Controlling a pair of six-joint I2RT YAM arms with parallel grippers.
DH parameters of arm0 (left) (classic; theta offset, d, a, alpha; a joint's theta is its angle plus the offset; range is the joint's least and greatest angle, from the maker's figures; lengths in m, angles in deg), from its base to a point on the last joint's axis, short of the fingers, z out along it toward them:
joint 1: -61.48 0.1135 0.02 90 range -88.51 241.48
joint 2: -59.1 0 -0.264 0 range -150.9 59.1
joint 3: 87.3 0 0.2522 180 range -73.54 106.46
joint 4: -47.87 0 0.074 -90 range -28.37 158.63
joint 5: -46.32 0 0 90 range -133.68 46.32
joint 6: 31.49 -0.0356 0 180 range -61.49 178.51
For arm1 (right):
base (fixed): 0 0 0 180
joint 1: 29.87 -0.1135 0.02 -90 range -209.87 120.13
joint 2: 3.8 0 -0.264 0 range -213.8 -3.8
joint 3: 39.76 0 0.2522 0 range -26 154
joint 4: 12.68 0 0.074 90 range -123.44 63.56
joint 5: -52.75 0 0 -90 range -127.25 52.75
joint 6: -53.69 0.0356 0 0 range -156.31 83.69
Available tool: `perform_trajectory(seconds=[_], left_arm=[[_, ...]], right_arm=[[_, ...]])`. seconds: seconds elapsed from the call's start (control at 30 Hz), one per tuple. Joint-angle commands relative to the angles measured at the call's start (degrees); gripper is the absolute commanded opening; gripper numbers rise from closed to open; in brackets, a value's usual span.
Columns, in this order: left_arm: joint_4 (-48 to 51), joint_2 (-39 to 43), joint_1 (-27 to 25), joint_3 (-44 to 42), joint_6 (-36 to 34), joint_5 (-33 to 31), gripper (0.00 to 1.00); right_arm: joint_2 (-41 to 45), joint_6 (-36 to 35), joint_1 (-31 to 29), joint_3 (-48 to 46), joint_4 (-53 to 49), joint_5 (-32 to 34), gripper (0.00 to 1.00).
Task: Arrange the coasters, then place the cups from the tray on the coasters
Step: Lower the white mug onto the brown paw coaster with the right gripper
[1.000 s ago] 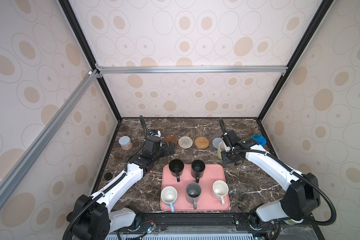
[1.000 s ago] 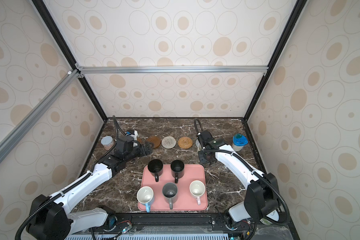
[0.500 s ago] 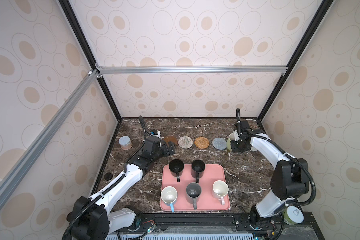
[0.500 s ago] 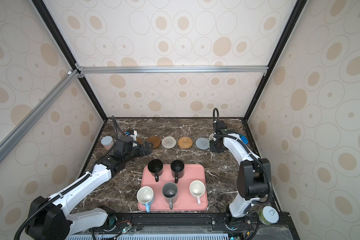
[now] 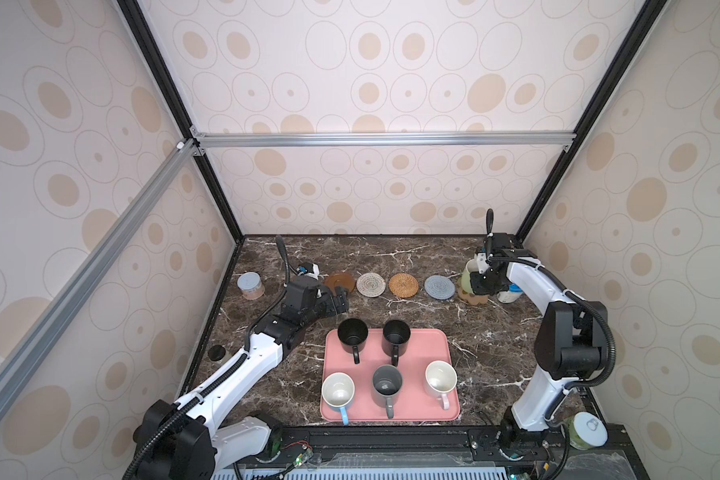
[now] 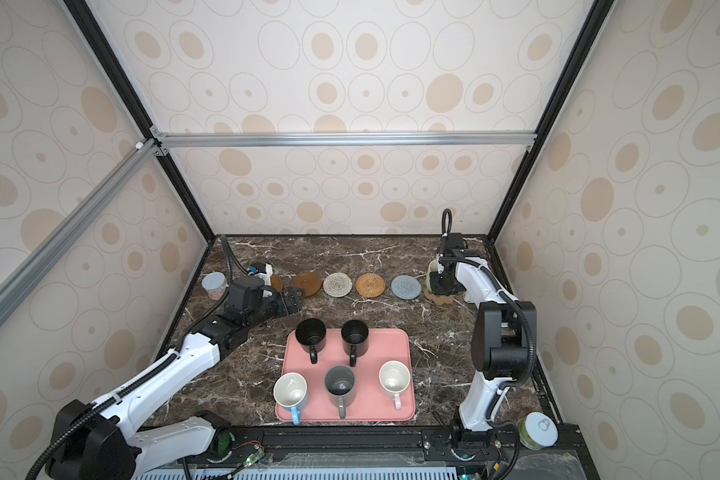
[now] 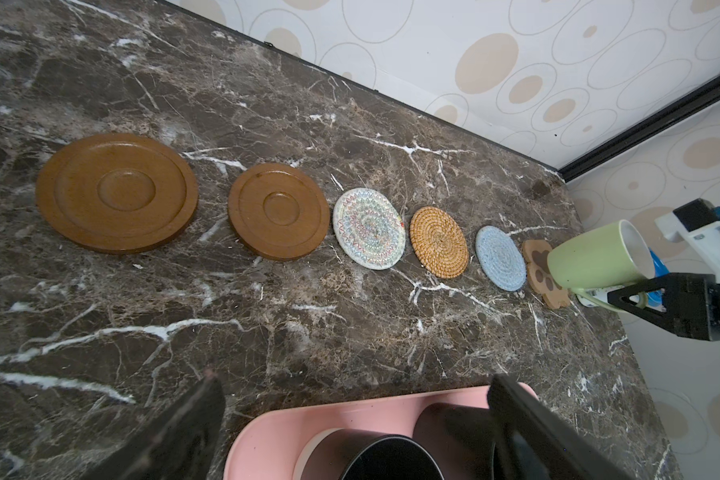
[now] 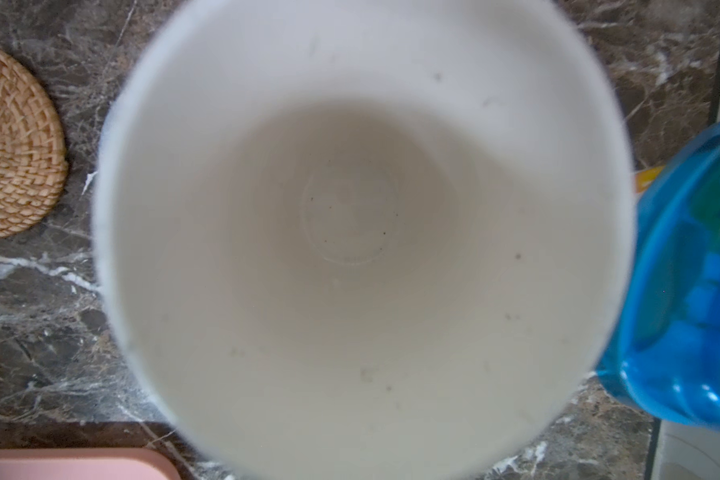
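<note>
Marble top (image 5: 433,257): right gripper's (image 7: 624,299) clamped on the green mug (image 7: 591,257); I'd centre it over the paw coaster (image 7: 539,266) before lowering. Left gripper (image 5: 341,300) gaping.

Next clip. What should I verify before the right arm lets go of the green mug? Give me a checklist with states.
1. All six coasters laid in one row: ok.
2. Grip, right gripper shut on green mug: ok.
3. Placement, green mug over paw coaster: ok.
4. Mug's base resting on that coaster: cannot tell.
5. Other arm, left gripper open and empty: ok.
6. Five mugs upright on tray: ok.
</note>
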Motion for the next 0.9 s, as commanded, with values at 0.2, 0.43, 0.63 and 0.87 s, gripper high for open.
perform_trajectory(seconds=[0.2, 0.43, 0.63, 0.87], left_arm=[[0.0, 1.8, 0.1, -0.6, 1.2, 0.2, 1.00], [-0.1, 2.4, 0.1, -1.0, 1.7, 0.4, 1.00], [-0.1, 2.5, 0.1, -1.2, 1.6, 0.4, 1.00], [-0.2, 2.3, 0.1, -1.1, 1.7, 0.7, 1.00]], right_arm=[[-2.4, -4.8, 1.3, 4.1, 1.1, -0.5, 0.00], [-3.5, -5.7, 1.5, 4.3, 1.2, 0.2, 0.00], [-3.9, -6.1, 1.7, 4.3, 1.3, 0.9, 0.00], [-4.3, -6.6, 2.1, 4.8, 1.0, 1.7, 0.00]])
